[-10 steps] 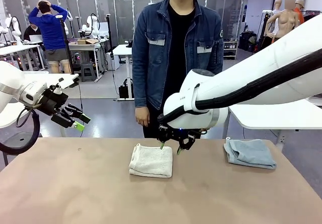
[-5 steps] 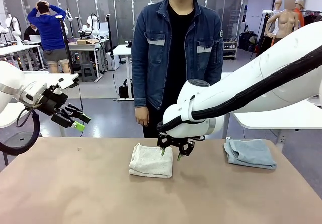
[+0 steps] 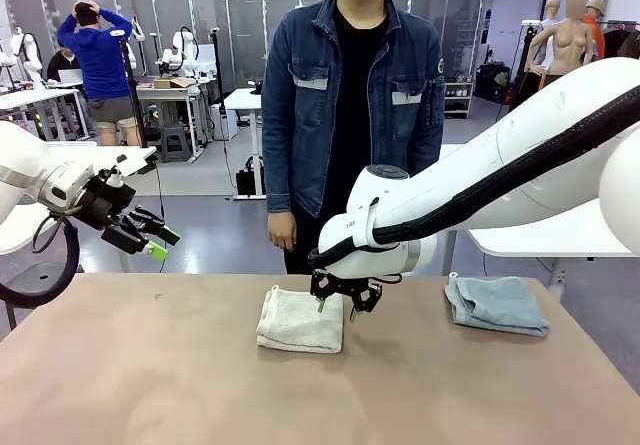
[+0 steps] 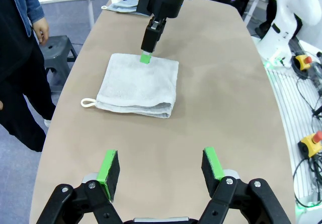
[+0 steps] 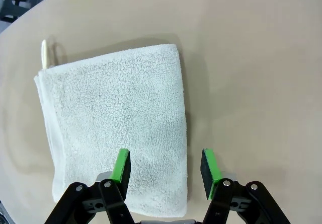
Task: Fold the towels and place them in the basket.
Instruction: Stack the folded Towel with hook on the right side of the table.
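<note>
Cream towel (image 3: pixel 300 319) folded mid-table, blue-grey towel (image 3: pixel 497 304) folded far right; your right gripper (image 3: pixel 336 309) hangs spread over cream's edge, left gripper (image 3: pixel 160 243) spread, empty; basketing looks undone.

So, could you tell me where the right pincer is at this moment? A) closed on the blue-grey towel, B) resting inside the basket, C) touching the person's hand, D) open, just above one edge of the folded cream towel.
D: the right pincer stands open over the edge of the folded cream towel, one green pad above the cloth and the other above the bare table, gripping nothing.
</note>
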Controlling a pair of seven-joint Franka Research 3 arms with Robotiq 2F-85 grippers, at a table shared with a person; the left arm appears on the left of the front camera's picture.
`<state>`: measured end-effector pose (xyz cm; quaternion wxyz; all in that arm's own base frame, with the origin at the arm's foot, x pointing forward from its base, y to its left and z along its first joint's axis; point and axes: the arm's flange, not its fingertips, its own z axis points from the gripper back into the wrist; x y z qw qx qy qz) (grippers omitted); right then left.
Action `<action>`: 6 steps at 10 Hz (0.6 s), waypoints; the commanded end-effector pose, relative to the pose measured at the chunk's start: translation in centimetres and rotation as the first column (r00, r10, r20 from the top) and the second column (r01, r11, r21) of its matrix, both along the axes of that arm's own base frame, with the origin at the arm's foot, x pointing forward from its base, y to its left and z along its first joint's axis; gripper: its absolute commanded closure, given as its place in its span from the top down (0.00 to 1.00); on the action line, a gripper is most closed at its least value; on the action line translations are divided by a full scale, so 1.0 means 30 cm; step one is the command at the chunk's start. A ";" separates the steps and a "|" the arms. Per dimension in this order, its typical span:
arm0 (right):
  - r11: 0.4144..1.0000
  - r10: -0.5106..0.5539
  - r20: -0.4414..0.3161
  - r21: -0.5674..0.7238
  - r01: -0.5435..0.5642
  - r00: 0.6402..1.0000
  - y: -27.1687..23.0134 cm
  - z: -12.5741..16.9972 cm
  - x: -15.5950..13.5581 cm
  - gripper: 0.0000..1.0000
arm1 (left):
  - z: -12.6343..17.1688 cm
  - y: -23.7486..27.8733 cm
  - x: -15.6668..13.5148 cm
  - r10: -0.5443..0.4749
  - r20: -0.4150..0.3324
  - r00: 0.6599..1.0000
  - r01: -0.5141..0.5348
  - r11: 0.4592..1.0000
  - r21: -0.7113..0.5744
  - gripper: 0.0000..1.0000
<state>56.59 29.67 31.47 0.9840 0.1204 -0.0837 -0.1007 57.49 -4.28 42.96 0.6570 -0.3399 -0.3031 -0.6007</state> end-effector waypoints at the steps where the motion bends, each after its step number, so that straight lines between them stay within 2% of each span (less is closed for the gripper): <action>1: 1.000 -0.004 0.017 -0.024 0.005 1.000 0.023 -0.012 0.020 0.71 | 0.005 -0.001 -0.002 -0.001 0.003 1.000 0.001 1.000 0.000 0.83; 5: 0.999 0.009 0.019 -0.032 -0.008 1.000 0.025 -0.024 0.032 0.71 | 0.005 -0.001 -0.002 -0.001 0.003 1.000 0.001 1.000 0.000 0.83; 6: 1.000 0.012 0.021 -0.029 -0.012 1.000 0.025 -0.029 0.037 0.62 | 0.005 -0.001 -0.002 -0.001 0.003 1.000 0.001 1.000 0.000 0.83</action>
